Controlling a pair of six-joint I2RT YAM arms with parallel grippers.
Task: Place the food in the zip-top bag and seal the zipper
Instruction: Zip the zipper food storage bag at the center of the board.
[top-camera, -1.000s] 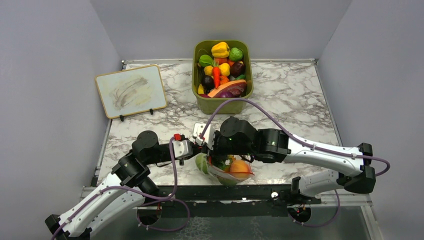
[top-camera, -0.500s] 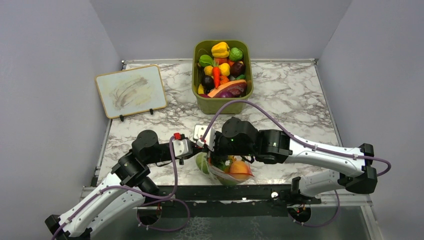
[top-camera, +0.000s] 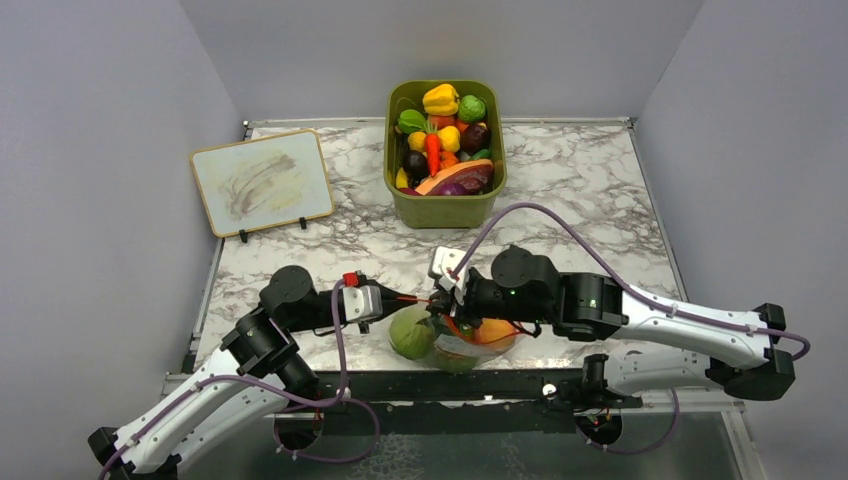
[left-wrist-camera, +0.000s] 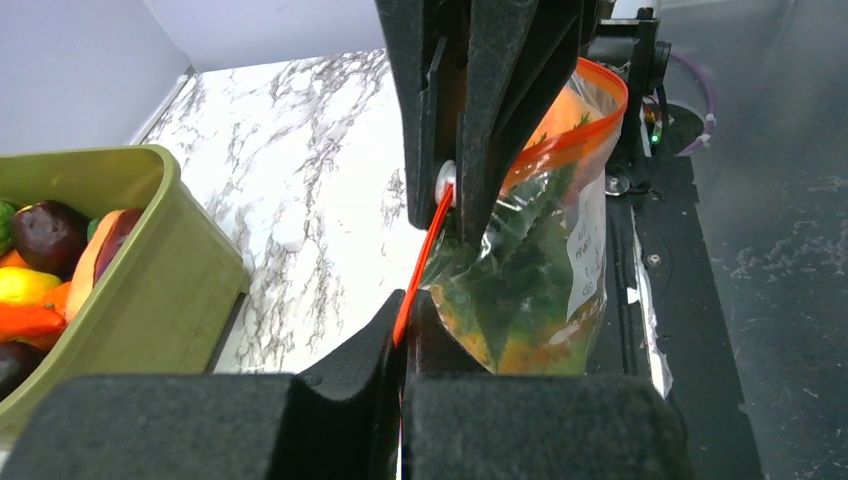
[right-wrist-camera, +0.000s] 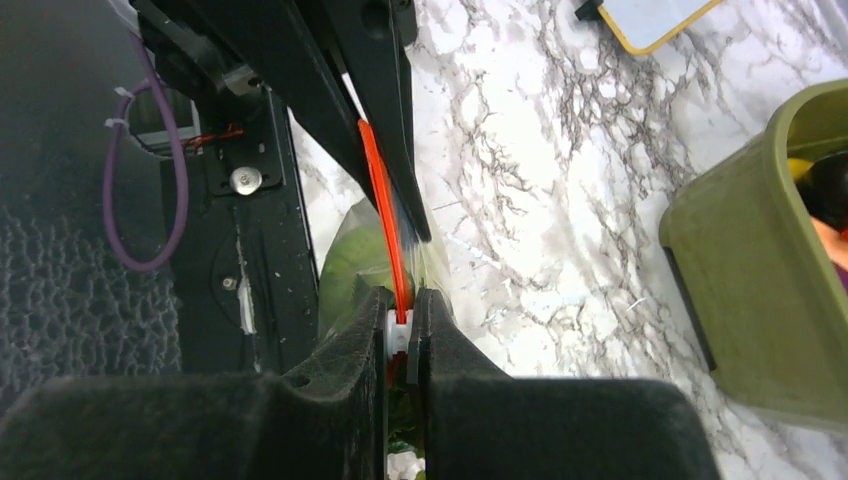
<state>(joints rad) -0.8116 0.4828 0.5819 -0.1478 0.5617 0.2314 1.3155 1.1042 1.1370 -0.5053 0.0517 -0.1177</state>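
Top external view: left arm (top-camera: 290, 310) and right arm (top-camera: 600, 310) reach inward, high over the surface's (top-camera: 560, 190) near edge, wrists facing. Left jaws are clamped on the zipper (left-wrist-camera: 424, 250). Right jaws are clamped on it just beside, the strip straight between them. The bag (left-wrist-camera: 540, 270) sits below, food (top-camera: 412, 336) inside.

An olive-green bin (top-camera: 445, 212) stands at the upper middle of the frame on a white marble counter (top-camera: 580, 190) with grey veins. It is heaped with toy produce: a yellow pepper (top-camera: 440, 99) at the top, a green ball (top-camera: 471, 108) beside it, a carrot (top-camera: 433, 152) lower down, and what may be an orange-pink slice (top-camera: 455, 177) along the near side. At the upper left, well apart from the bin, a smudged whiteboard (top-camera: 263, 181) leans on small black feet.
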